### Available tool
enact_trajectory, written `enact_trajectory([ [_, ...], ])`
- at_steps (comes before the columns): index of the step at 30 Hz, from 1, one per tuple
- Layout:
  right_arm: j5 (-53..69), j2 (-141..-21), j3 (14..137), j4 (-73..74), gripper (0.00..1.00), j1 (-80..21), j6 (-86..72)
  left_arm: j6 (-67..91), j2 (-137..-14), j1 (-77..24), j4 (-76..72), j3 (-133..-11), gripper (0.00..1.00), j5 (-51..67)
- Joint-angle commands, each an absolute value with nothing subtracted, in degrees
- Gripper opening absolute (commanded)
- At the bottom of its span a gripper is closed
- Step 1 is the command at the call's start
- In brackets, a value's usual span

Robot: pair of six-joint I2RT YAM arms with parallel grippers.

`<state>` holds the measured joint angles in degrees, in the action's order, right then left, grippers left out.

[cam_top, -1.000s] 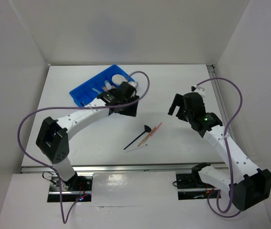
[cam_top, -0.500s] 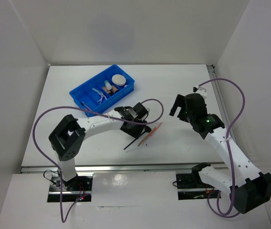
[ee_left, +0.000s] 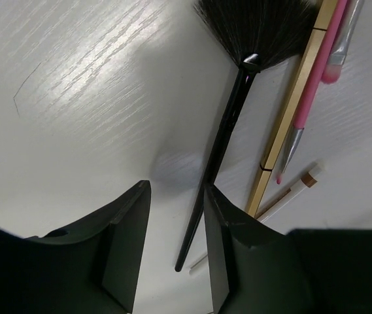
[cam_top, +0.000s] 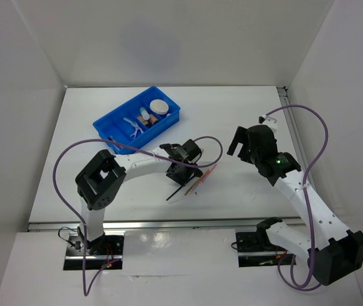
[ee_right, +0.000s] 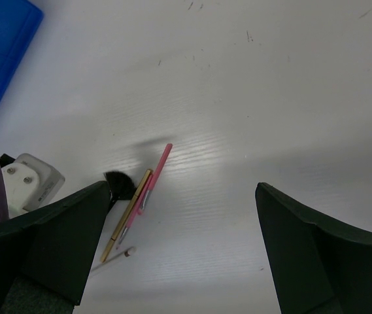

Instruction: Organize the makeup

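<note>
Left end effector point(ee_left: 176, 190) spread, straddling thin black brush point(ee_left: 228, 124) handle — right end effector point(ee_right: 180, 190) spread too.

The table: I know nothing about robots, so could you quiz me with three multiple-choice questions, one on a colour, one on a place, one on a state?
1. What colour is the bin? A red, B green, C blue.
2. Where is the black brush? A in the bin, B on the table beside a pink pencil, C on the floor.
3. The left gripper is: A open, brush handle between its fingers, B shut on the pencil, C out of sight.
Answers: 1 C, plainly blue plastic; 2 B, it lies flat on the white table; 3 A, a gap shows between the fingers.
</note>
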<state>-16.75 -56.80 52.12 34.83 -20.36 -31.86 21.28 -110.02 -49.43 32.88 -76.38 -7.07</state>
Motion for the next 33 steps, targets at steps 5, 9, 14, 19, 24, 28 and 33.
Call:
enact_trajectory([
  [5,-17.9,-56.6,54.2,35.0,1.0,-20.1,-30.2,21.3,-110.0,-49.7,32.5,-75.8,0.5,-7.7],
  [9,-17.9,-57.2,54.8,35.5,1.0,-20.1,-30.2,21.9,-106.6,-49.7,33.0,-75.2,0.52,-7.7],
  [14,-17.9,-57.1,56.0,36.9,1.0,-20.1,-30.8,22.4,-104.5,-49.7,33.6,-76.3,0.54,-6.0],
  [19,-18.7,-54.9,54.2,38.9,1.0,-20.1,-32.2,21.9,-102.4,-49.7,34.1,-76.3,0.56,-3.0],
  [24,-18.7,-54.4,53.1,40.3,1.0,-20.1,-33.2,20.7,-99.8,-49.7,32.3,-73.6,0.59,1.0],
  [28,-18.7,-54.4,53.7,40.8,1.0,-20.1,-32.7,20.7,-99.1,-49.7,31.3,-72.4,0.63,3.4],
  [33,-18.2,-54.9,54.2,40.3,1.0,-20.1,-32.0,19.6,-99.1,-50.8,31.3,-71.7,0.64,2.8],
])
